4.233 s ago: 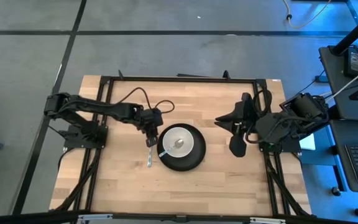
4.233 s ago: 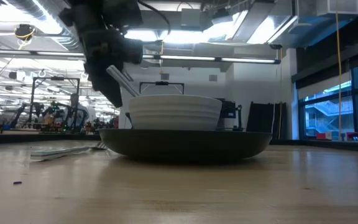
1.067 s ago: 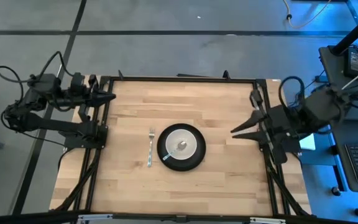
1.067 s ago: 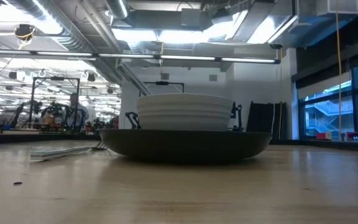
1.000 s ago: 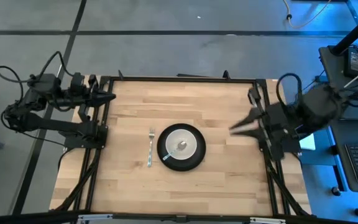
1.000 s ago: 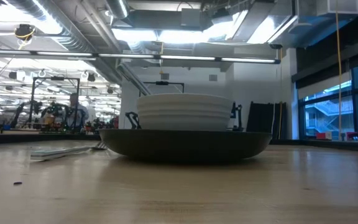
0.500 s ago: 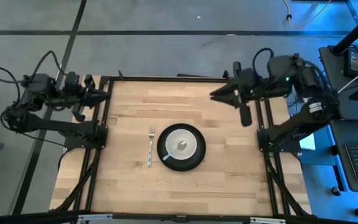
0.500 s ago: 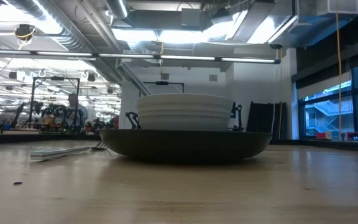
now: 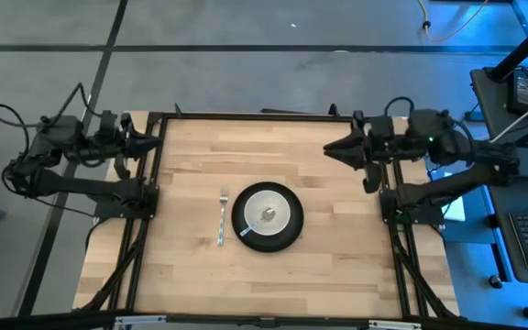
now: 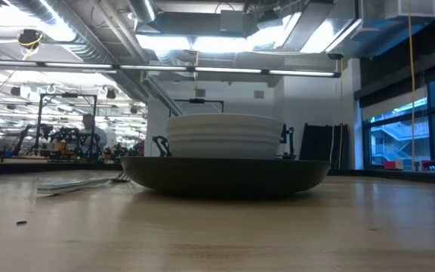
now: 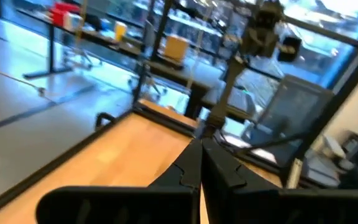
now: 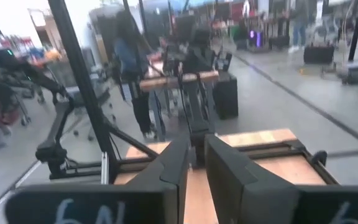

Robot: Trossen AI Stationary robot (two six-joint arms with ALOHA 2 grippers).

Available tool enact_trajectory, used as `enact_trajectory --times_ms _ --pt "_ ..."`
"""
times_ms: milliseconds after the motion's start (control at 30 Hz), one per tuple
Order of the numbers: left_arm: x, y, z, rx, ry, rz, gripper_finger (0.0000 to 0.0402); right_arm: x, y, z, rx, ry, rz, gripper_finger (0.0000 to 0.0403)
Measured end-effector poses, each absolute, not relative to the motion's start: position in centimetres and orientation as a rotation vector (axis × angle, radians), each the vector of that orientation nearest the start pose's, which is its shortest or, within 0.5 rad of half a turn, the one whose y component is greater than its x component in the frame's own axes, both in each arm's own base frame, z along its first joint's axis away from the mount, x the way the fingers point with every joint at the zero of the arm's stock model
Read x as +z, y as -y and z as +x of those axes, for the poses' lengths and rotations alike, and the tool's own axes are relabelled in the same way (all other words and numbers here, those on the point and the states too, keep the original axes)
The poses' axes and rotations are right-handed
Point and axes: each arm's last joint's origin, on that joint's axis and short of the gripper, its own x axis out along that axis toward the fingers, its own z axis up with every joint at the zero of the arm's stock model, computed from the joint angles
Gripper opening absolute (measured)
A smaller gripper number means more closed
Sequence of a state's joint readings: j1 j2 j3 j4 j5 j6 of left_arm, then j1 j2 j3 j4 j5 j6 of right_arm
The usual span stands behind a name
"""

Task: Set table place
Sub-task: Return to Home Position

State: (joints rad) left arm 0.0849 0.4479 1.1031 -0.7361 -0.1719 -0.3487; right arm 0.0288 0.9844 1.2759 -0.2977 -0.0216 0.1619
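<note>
1. The table (image 9: 337, 261), pale wood planks inside a thin black frame, filled the middle of the scene between the two arm bases.
2. A black plate (image 9: 266, 247) lay at about the table's middle, well apart from every edge.
3. A white bowl (image 9: 280, 205) sat centred on the plate. From table height its ribbed side rose above the plate's dark rim.
4. A blue spoon (image 9: 245, 227) lay in the bowl, with its head near the bowl's middle. Its handle leaned out over the near-left rim and above the plate.
5. A blue fork (image 9: 222, 218) lay flat on the wood just left of the plate, not touching it. Its length ran from near to far.
6. The left gripper (image 9: 158, 142) hung at the far left corner, over the black frame, pointing right across the table. It was well apart from the dishes. Its jaws were pressed together with no gap showing, and they held nothing.
7. The right gripper (image 9: 329, 148) hung over the far right part of the tabletop, pointing left toward its partner. It was well apart from the plate. Its jaws were narrow, with only a thin slit between the fingers and the tips slightly apart, and they held nothing.
8. A person (image 10: 89, 133) stood in the room beyond the table, seen to the left of the bowl from table height.
</note>
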Motion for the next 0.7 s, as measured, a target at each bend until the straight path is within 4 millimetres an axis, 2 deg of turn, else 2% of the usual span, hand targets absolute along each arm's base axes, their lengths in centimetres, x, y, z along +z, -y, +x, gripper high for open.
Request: enact_trajectory --times_ms 100,233,467,600,700 --pt "40.1 -0.9 2.8 0.305 -0.009 -0.35 0.0 43.3 -0.6 17.3 0.054 0.059 0.165 0.0058" --pt "38.2 -0.8 1.9 0.309 0.013 -0.358 0.0 40.6 -0.5 15.3 0.057 0.109 0.18 0.0058" --pt "34.2 -0.6 0.4 0.274 0.134 -0.388 0.0 35.7 -0.4 13.5 0.064 0.179 0.181 0.0058" --pt "32.1 -0.5 0.6 0.214 0.185 -0.37 0.0 33.1 -0.4 13.0 0.062 0.2 0.197 0.0058" --pt "30.9 -0.5 1.6 0.199 0.176 -0.373 0.0 31.3 -0.3 12.7 0.015 0.195 0.238 0.0058"
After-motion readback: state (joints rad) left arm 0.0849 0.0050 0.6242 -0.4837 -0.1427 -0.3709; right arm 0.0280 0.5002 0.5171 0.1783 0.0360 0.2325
